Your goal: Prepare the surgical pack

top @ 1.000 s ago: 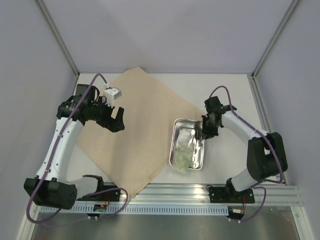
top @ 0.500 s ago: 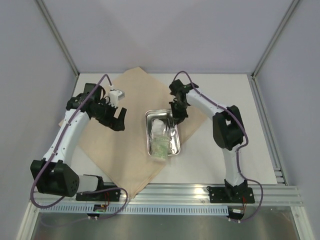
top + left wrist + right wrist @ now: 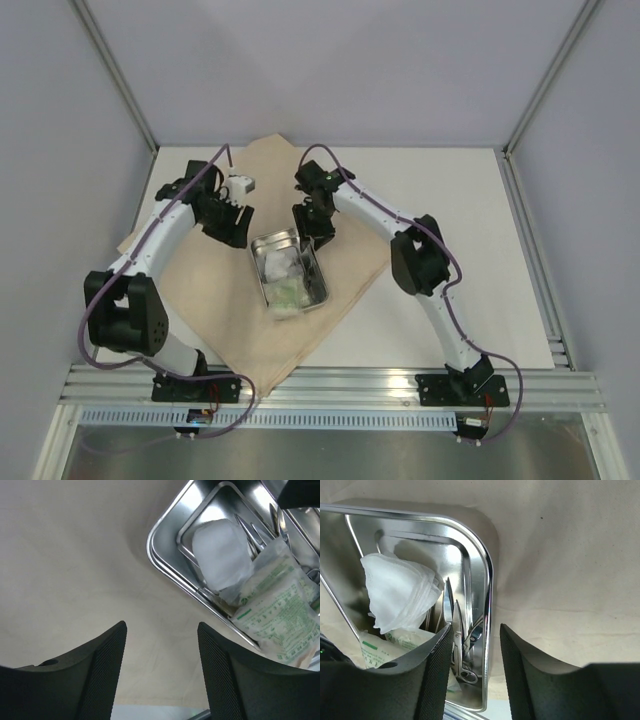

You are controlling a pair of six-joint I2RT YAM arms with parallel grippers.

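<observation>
**Top external view: tray set on the cloth, wrapping not yet begun**

The top external view shows the tan cloth sheet (image 3: 205, 300) spread flat as a diamond over the left half of the white counter (image 3: 460, 200). The steel tray (image 3: 262, 247) rests on it, a little left of the frame's centre and turned at a slight angle. All four cloth corners lie open and no fold covers the tray. I judge the loading and placing as done and the folding of the sheet over the tray as what is left.

In the right wrist view the tray holds a white gauze pad (image 3: 395, 595), green-printed packets (image 3: 385, 647) and scissors (image 3: 465, 670) lying along its right wall.

The right end effector (image 3: 312, 226) sits at the tray's upper right corner. Its jaws stand parted astride the rim, one finger over the tray's inside and the other over bare cloth, and they are not pinching it.

The left end effector (image 3: 228, 222) hovers just beside the tray's upper left corner. Its jaws are spread wide and empty, with only cloth between them. In the left wrist view the tray lies ahead of its fingers in the upper right of the frame, apart from them.
</observation>
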